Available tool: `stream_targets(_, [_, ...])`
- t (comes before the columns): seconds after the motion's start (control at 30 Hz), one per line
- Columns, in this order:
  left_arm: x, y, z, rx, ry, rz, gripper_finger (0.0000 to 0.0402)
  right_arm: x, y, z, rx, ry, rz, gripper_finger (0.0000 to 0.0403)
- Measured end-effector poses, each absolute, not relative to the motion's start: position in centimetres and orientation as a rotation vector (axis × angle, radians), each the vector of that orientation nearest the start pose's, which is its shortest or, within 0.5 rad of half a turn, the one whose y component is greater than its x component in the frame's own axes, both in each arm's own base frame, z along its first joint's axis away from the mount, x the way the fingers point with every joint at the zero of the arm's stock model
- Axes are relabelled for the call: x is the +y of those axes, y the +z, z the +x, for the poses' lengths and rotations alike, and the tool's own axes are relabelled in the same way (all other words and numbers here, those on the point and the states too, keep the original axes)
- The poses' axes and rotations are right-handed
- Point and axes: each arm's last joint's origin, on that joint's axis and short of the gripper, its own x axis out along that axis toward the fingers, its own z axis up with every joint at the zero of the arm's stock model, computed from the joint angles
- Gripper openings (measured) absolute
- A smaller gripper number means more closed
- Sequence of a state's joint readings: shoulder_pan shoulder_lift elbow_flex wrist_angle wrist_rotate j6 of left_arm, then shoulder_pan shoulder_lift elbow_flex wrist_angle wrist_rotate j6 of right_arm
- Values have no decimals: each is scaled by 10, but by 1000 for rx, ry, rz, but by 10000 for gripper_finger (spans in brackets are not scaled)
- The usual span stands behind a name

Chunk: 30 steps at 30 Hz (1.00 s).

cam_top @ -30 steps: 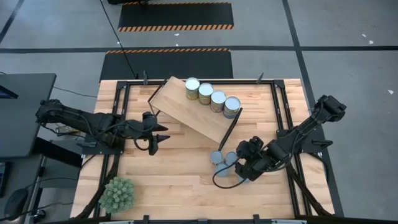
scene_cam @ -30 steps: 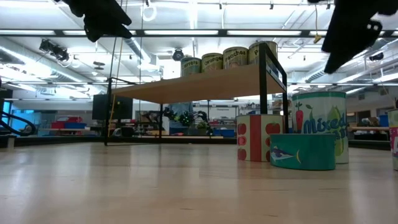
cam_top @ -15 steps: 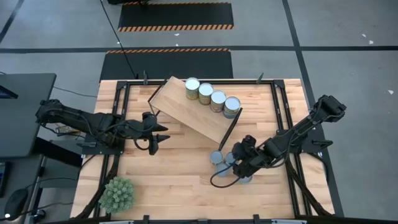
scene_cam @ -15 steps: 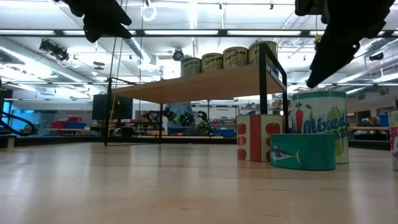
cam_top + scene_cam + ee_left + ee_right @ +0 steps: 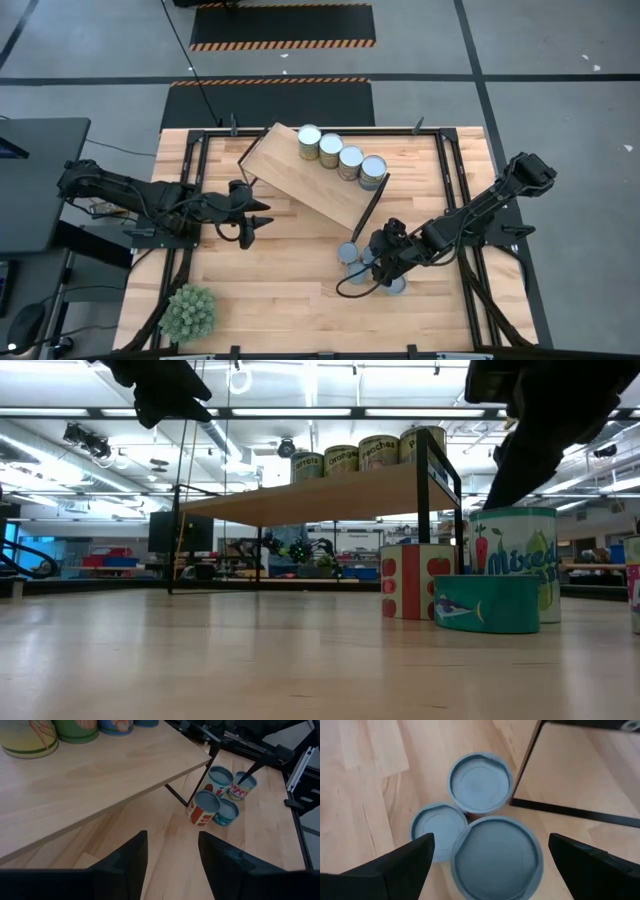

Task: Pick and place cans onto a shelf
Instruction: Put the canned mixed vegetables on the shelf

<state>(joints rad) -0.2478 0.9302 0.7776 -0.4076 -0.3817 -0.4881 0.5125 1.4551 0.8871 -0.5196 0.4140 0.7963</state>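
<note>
The right gripper is hovering directly above the cluster of loose cans on the tabletop, just off the shelf's near corner leg, and its fingers are spread wide with nothing between them. In the right wrist view the biggest can is sitting squarely below and between those fingers, with two smaller cans touching it on the side toward the shelf. So the target lies straight down from the gripper, and the right arm is plainly the nearer one.

Every can is standing upright, lid up, long axis vertical, so a descent from above should straddle the round side walls. The tight packing looks like the tricky part: a finger could nudge a neighbour.

Four cans are already standing in a row along the shelf's far edge, and the rest of the skewed board is bare.

The left gripper is waiting well apart, beside the shelf's other end, its fingers parted and holding nothing.
</note>
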Motion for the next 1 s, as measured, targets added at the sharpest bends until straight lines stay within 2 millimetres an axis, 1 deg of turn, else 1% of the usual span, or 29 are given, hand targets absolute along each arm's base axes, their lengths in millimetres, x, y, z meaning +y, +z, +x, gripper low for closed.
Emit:
stream_targets(0.27, [-37,287,190,487,256,-302,180,120,186,237,944,-291,228,400])
stream_targets(0.5, [-37,287,190,487,256,-303,180,113,173,238,910,-283,275,395])
stream_targets(0.63, [-37,287,190,487,257,-305,180,108,168,238,915,-278,299,375])
stream_targets(0.9, [-37,287,190,486,257,-309,180,104,168,241,919,-252,261,317])
stream_targets(1.0, [-37,287,190,486,258,-309,180,105,168,241,921,-244,261,301])
